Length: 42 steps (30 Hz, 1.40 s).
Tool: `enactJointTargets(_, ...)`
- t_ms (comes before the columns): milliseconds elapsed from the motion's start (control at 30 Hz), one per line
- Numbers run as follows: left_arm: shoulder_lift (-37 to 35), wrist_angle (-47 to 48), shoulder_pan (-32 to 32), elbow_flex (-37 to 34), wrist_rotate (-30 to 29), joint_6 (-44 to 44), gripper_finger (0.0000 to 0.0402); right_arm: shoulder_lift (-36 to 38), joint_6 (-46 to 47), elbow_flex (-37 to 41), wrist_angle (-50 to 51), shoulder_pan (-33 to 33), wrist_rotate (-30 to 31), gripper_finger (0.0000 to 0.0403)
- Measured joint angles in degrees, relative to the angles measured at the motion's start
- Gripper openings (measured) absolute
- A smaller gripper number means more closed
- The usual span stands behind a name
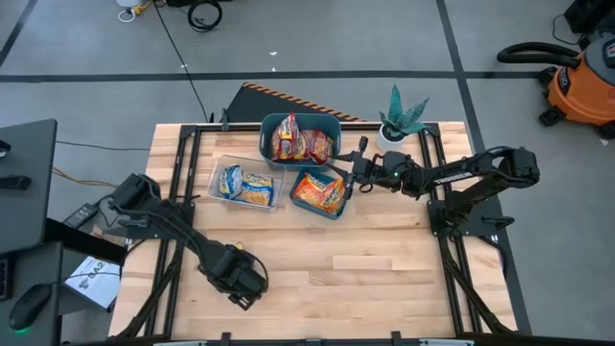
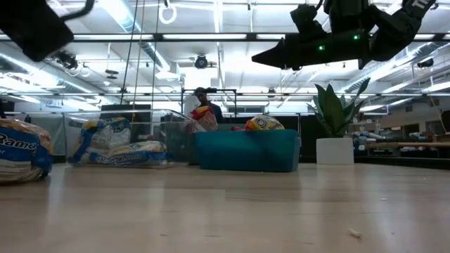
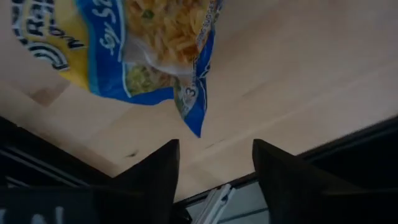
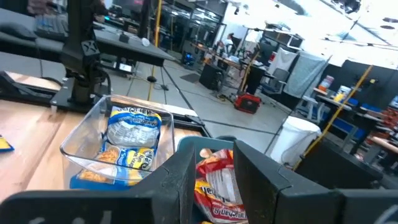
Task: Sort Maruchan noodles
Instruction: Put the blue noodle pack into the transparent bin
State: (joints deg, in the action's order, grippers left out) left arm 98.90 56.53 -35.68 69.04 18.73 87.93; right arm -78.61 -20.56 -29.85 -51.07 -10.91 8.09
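Red packets [image 1: 300, 142] lie in the far teal bin [image 1: 274, 159]. Orange ones [image 1: 322, 192] fill the nearer teal bin [image 1: 336, 213], and blue-and-yellow ones [image 1: 245, 185] lie in the clear tray [image 1: 215, 183]. One more blue-and-yellow packet [image 3: 143, 50] lies flat on the wood just beyond my left gripper [image 3: 214, 146], which is open and low at the table's near left [image 1: 248, 281]. That packet also shows in the low view [image 2: 21, 158]. My right gripper [image 4: 212, 152] is open and hovers high over the teal bins [image 1: 348, 171], holding nothing.
A potted plant [image 1: 402, 117] stands at the far right corner, behind the right arm. Black frame rails [image 1: 178, 192] run along both sides of the table. Bare wood [image 1: 384, 269] spreads over the near half. The tray and bins crowd the far middle.
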Motion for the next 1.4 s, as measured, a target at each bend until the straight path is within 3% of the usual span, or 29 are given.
enactJointTargets(233,3.88,2.16,0.55,0.00,2.28,-4.58,0.0209,0.00,0.00,0.00,-0.78,-1.29,-3.67,0.0113)
enactJointTargets(400,5.56,3.37,0.50,-0.07,3.18,-8.79,0.0156,0.00,0.00,0.00,-0.88,-1.30,-3.69,0.0113)
enactJointTargets(733,6.51,3.93,1.57,-0.13,2.84,-15.13,0.0012,0.00,1.07,0.00,-0.70,-1.23,-3.71,0.0113)
enactJointTargets(967,1.80,9.40,3.69,0.43,2.00,-16.69,0.0006,0.00,1.49,0.00,0.26,-1.23,-3.72,0.0113)
enactJointTargets(1167,-6.78,18.80,6.14,4.65,-7.44,-16.32,0.0004,0.00,1.53,0.00,0.46,-1.23,-3.71,0.0113)
enactJointTargets(1400,-16.43,20.46,10.64,10.96,-23.70,-19.68,0.0003,0.00,1.53,0.00,0.45,-1.23,-3.72,0.0113)
